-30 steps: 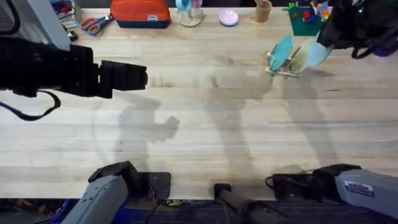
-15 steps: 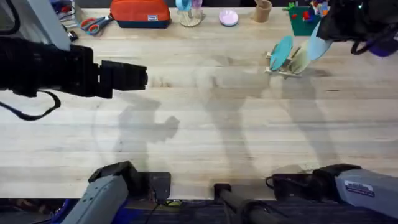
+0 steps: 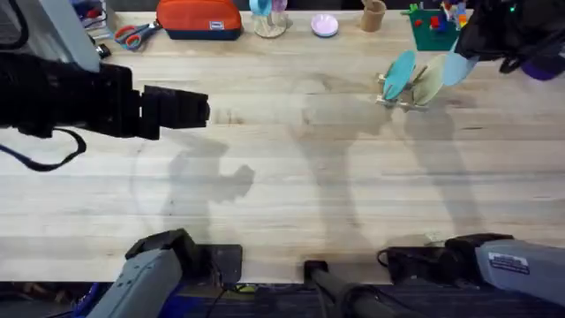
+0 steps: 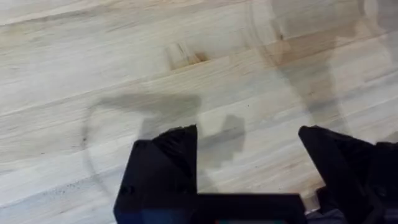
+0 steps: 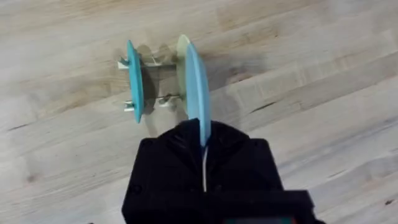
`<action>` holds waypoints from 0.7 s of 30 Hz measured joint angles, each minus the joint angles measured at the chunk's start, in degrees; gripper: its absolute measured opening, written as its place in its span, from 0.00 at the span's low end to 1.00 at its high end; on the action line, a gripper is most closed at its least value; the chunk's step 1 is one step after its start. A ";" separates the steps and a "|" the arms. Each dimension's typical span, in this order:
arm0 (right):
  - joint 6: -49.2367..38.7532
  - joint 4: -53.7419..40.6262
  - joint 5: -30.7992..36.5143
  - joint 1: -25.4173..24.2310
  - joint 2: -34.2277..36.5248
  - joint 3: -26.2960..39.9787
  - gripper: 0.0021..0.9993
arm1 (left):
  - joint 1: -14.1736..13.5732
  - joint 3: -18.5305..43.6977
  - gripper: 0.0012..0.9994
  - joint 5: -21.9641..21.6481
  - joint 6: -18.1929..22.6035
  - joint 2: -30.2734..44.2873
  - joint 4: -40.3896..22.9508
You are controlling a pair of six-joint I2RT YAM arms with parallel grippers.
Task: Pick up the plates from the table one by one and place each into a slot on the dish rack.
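Jaws first: on the left gripper, spread wide with nothing between the black fingers; on the right gripper, clamped on the edge of the small round pale sky-blue plastic plate.

Overhead: left arm stretched in from the left edge, its gripper hanging over bare planks of the large light wood butcher-block table, well apart from the rack. Right arm up at the far right corner, dark and bulky, with the sky-blue plate held tilted just beside the small light-wood dish rack with upright pegs. In the rack already — a small round teal plate standing on edge at the left end, and a cream one next to it, toward the held plate. Along the far edge of the table: an orange zip pouch, scissors with red and blue handles, a small pink dish and a green box of small items.

Left wrist: open fingers above plain wood grain, their shadow on the boards.

Right wrist: sky-blue plate seen edge-on, rising from the closed fingers and lying close against the cream plate; whether touching, cannot tell. Teal plate upright in a farther slot, rack pegs visible between the two.
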 joint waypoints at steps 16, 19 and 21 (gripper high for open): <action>-2.01 1.23 -1.28 0.00 2.31 0.00 0.03 | 0.00 0.00 0.99 0.00 0.00 0.01 0.02; -2.02 1.39 -2.61 0.00 2.90 0.00 0.03 | 0.00 0.00 0.99 0.00 0.00 0.01 0.01; -2.03 1.61 -3.52 0.00 3.98 0.00 0.03 | 0.00 0.00 0.99 0.00 0.00 -0.01 0.00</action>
